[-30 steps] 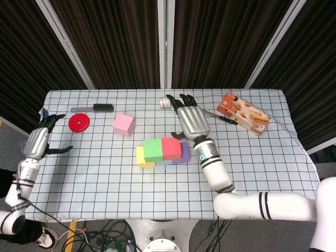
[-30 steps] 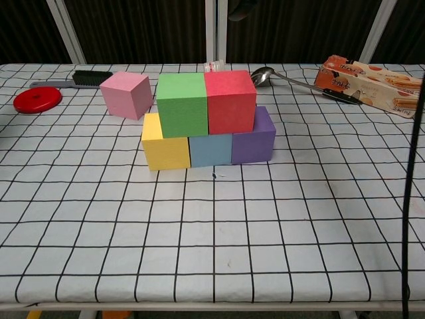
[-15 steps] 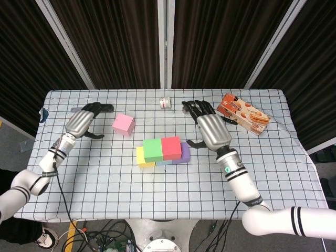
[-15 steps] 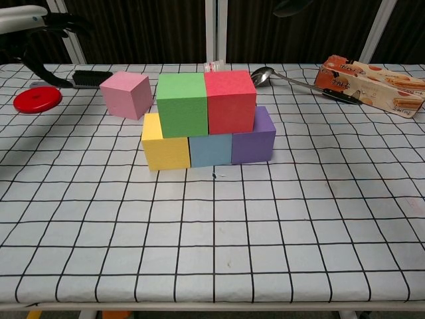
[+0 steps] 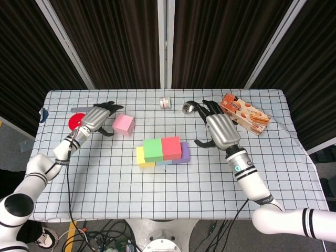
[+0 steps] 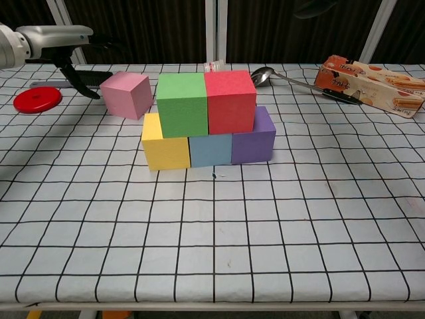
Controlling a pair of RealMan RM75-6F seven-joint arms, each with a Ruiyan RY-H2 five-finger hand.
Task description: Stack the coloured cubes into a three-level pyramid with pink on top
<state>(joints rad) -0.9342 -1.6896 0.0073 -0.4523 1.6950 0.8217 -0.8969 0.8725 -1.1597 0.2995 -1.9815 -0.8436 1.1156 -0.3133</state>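
Nearest on the bench (image 6: 212,266), the bottom row of yellow cube (image 6: 165,144), blue cube (image 6: 210,150) and purple cube (image 6: 253,138) is complete, and the green cube (image 6: 182,104) and red cube (image 6: 230,101) sit on it as second level. The right robot hand (image 5: 222,129) hovers to the right of the stack with fingers spread and holds nothing. Farther to the left, the pink cube (image 6: 125,94) is not yet on top; the left robot hand (image 5: 96,116) is just beside it, fingers apart, with no grip visible, so I judge that only this last cube remains.

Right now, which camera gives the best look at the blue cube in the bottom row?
The chest view: the blue cube shows its whole front face, between the yellow cube and purple cube. In the head view only a sliver peeks out beneath the green and red cubes.
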